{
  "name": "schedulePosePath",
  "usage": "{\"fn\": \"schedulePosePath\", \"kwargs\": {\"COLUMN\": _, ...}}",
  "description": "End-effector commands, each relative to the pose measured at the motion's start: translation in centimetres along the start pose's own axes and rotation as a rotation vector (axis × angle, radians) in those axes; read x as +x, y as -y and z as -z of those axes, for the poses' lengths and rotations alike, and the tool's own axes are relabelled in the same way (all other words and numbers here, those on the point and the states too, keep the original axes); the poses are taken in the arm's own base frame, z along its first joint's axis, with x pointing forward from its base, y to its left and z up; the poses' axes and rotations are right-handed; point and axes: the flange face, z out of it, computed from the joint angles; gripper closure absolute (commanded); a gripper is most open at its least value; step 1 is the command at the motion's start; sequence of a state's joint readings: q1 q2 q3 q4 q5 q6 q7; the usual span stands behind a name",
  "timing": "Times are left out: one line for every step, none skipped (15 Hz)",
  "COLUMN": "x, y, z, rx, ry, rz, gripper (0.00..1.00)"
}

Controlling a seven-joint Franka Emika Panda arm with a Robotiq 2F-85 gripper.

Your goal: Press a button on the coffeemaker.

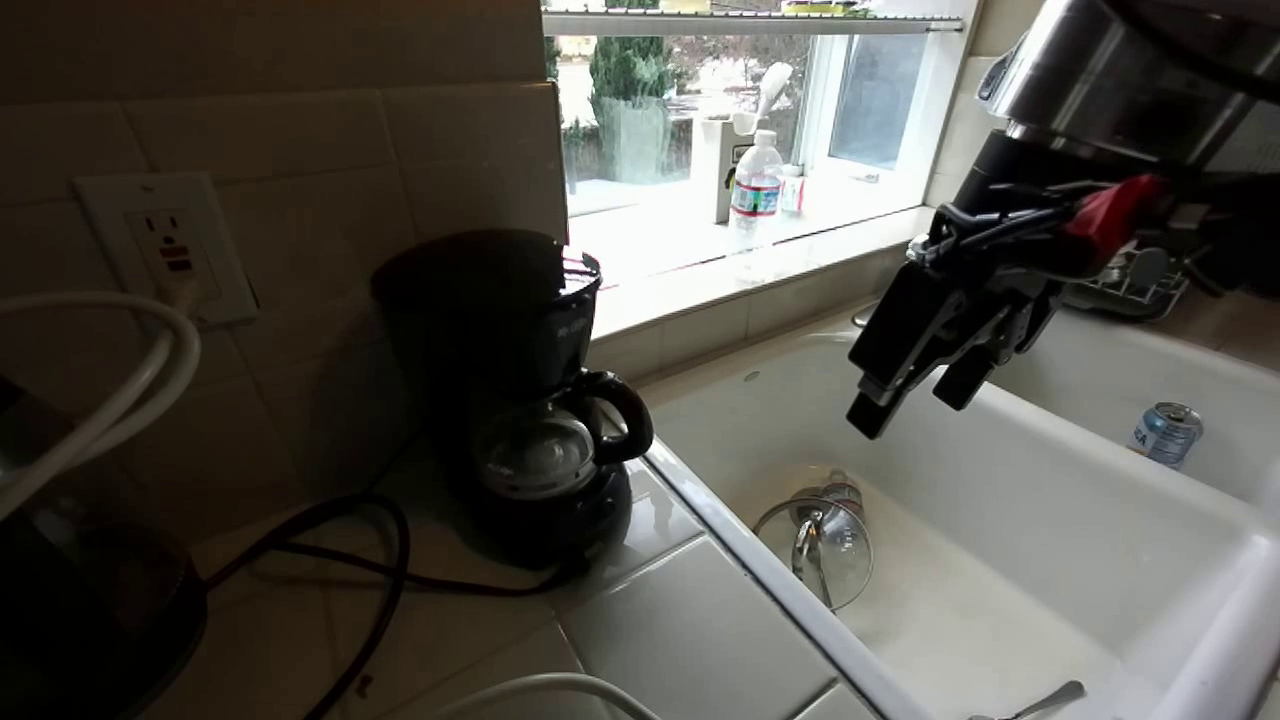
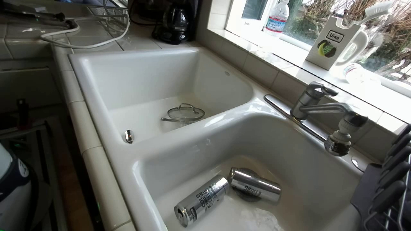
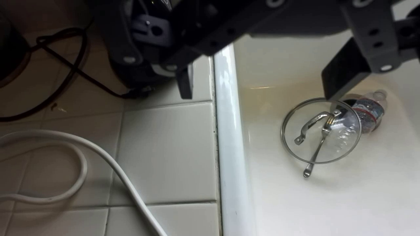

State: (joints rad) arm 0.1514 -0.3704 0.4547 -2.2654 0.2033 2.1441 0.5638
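Tiled counter (image 1: pixel 690 620) met white sink (image 1: pixel 1060 470). Coffeemaker (image 1: pixel 480 330) sat shadowed, detail hard to make out; gripper (image 1: pixel 913 403), spread wide, seemingly hid most of it in wrist view.

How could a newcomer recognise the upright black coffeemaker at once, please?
Beside the white double sink, on the pale tiled counter, stands the upright black coffeemaker. Nearer the sink than the dark rounded object, it holds a glass carafe with a black handle.
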Motion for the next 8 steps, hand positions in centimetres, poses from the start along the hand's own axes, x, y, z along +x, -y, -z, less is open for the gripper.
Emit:
{"fn": "schedulePosePath", "kwargs": {"x": 0.0, "y": 0.0, "z": 0.2, "rx": 0.000, "ry": -0.002, "rz": 0.001, "gripper": 0.00}}
{"fn": "schedulePosePath", "kwargs": {"x": -0.1, "y": 0.1, "z": 0.3, "rx": 0.001, "ry": -0.003, "rz": 0.002, "gripper": 0.00}}
{"fn": "schedulePosePath", "kwargs": {"x": -0.1, "y": 0.1, "z": 0.3, "rx": 0.002, "ry": -0.003, "rz": 0.003, "gripper": 0.00}}
{"fn": "schedulePosePath", "kwargs": {"x": -0.1, "y": 0.2, "z": 0.3, "rx": 0.002, "ry": -0.003, "rz": 0.004, "gripper": 0.00}}
{"fn": "schedulePosePath", "kwargs": {"x": 0.5, "y": 0.6, "z": -0.4, "rx": -0.035, "ry": -0.002, "rz": 0.059, "gripper": 0.00}}
{"fn": "schedulePosePath", "kwargs": {"x": 0.9, "y": 1.0, "z": -0.9, "rx": -0.051, "ry": -0.007, "rz": 0.090, "gripper": 0.00}}
{"fn": "schedulePosePath", "kwargs": {"x": 1.3, "y": 1.4, "z": -1.8, "rx": -0.074, "ry": -0.008, "rz": 0.131, "gripper": 0.00}}
{"fn": "schedulePosePath", "kwargs": {"x": 1.6, "y": 1.9, "z": -2.6, "rx": -0.081, "ry": -0.019, "rz": 0.174, "gripper": 0.00}}
